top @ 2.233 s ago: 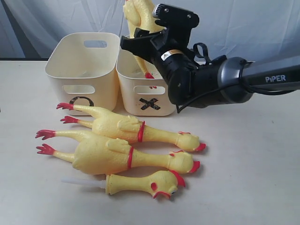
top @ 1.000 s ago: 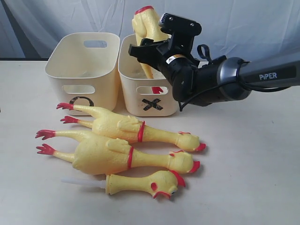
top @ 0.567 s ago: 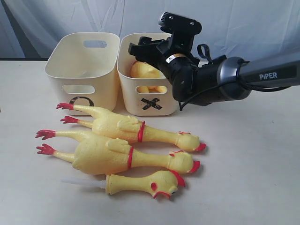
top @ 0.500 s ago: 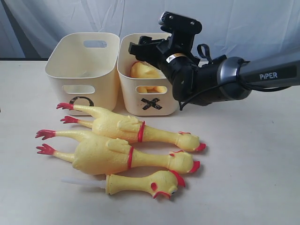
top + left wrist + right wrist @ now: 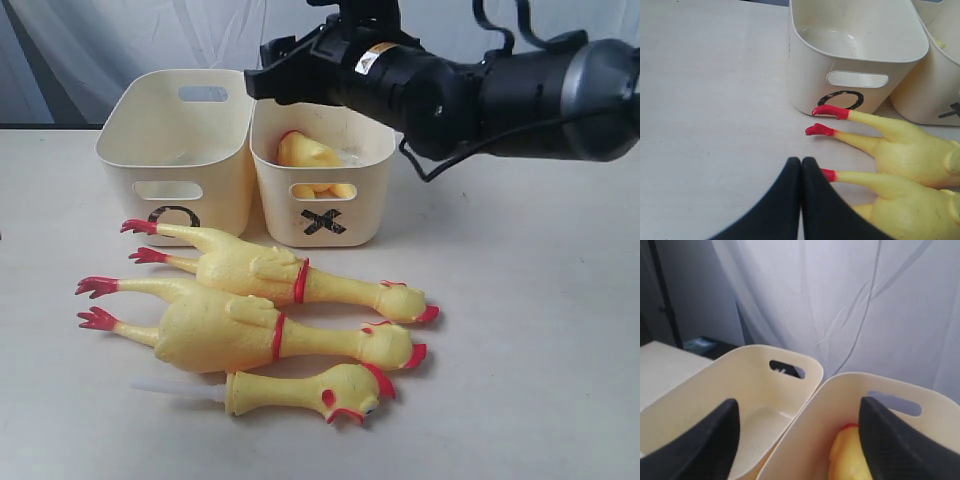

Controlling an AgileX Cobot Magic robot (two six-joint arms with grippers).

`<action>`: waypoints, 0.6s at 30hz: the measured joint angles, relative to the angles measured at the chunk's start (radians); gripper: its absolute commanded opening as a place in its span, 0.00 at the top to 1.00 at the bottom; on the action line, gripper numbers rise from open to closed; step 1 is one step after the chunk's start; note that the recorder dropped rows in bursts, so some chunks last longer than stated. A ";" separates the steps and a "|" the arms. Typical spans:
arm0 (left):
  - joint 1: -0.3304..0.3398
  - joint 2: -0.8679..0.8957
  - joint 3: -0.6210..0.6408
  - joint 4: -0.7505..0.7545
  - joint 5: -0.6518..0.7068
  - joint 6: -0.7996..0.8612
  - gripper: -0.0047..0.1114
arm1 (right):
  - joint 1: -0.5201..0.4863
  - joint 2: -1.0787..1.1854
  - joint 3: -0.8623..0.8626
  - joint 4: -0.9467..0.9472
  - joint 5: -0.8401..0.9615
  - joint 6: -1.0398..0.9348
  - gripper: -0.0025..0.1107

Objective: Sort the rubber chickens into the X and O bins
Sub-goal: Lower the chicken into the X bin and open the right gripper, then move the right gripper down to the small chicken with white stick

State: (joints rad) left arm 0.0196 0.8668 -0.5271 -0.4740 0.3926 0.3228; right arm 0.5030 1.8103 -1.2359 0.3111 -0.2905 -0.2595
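**Q:** Moved since last frame?
**A:** Right gripper [image 5: 275,80] has lifted. It was down at the mouth of the X bin [image 5: 362,200] and now hangs above that bin's back rim. The chicken in the bin [image 5: 310,155], upright in the jaws a second ago, lies inside with its yellow body showing through the slot handle.

**Q:** Jaws?
**A:** Right jaws are apart with nothing between them; the wrist view looks past both fingers [image 5: 695,445] into the two tubs. Left gripper [image 5: 801,165] has its jaws pressed together and empty, low over the bench [image 5: 520,350], out front and left of the X bin, by the red feet.

**Q:** Other tub?
**A:** O bin [image 5: 215,185] sits just beside the X bin on its left. No chicken in it.

**Q:** Remaining chickens?
**A:** Two long chickens [image 5: 270,275] [image 5: 230,330] lie side by side in front of the X bin, feet pointing left and heads right. Short chicken [image 5: 300,390] is farther out front, just beside the nearer long one, with its white stick [image 5: 175,387] pointing left.
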 measured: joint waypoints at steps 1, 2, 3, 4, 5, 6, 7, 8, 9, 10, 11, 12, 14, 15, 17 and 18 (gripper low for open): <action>0.000 0.000 0.000 0.000 0.000 0.000 0.96 | 0.000 -0.017 0.000 -0.002 0.046 -0.028 0.42; 0.000 0.000 0.000 0.000 0.000 0.000 0.96 | 0.000 -0.034 0.000 -0.004 0.092 -0.053 0.43; 0.000 0.000 0.000 0.000 0.000 0.000 0.96 | 0.000 -0.047 0.000 -0.004 0.136 -0.067 0.46; 0.000 0.000 0.000 0.000 0.000 0.000 0.96 | 0.000 -0.063 0.000 -0.007 0.179 -0.079 0.50; 0.000 0.000 0.000 0.000 0.000 0.000 0.96 | 0.000 -0.078 0.000 -0.009 0.221 -0.086 0.55; 0.000 0.000 0.000 0.000 0.000 0.000 0.96 | 0.000 -0.089 0.000 -0.015 0.256 -0.091 0.60; 0.000 0.000 0.000 0.000 0.000 0.000 0.96 | 0.000 -0.104 0.000 -0.023 0.300 -0.094 0.64; 0.000 0.000 0.000 0.000 0.000 0.000 0.96 | 0.000 -0.117 0.000 -0.033 0.344 -0.095 0.67; 0.000 0.000 0.000 0.000 0.000 0.000 0.96 | 0.000 -0.127 0.000 -0.043 0.379 -0.096 0.71; 0.000 0.000 0.000 0.000 0.000 0.000 0.96 | 0.000 -0.138 0.000 -0.049 0.420 -0.098 0.76; 0.000 0.000 0.000 0.000 0.000 0.000 0.96 | 0.000 -0.148 0.000 -0.053 0.459 -0.099 0.79; 0.000 0.000 0.000 0.000 0.000 0.000 0.96 | 0.000 -0.156 0.000 -0.055 0.489 -0.099 0.84; 0.000 0.000 0.000 0.000 0.000 0.000 0.96 | 0.000 -0.170 0.000 -0.060 0.566 -0.100 0.95; 0.000 0.000 0.000 0.000 0.000 0.000 0.96 | 0.000 -0.177 0.000 -0.060 0.607 -0.100 0.98; 0.000 0.000 0.000 0.000 0.000 0.000 0.96 | 0.000 -0.186 0.000 -0.060 0.695 -0.100 0.99; 0.000 0.000 0.000 0.000 0.000 0.000 0.96 | 0.000 -0.187 0.000 -0.060 0.739 -0.102 0.99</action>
State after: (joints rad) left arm 0.0196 0.8668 -0.5271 -0.4740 0.3926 0.3228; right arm 0.5030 1.6231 -1.2359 0.2513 0.4480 -0.3612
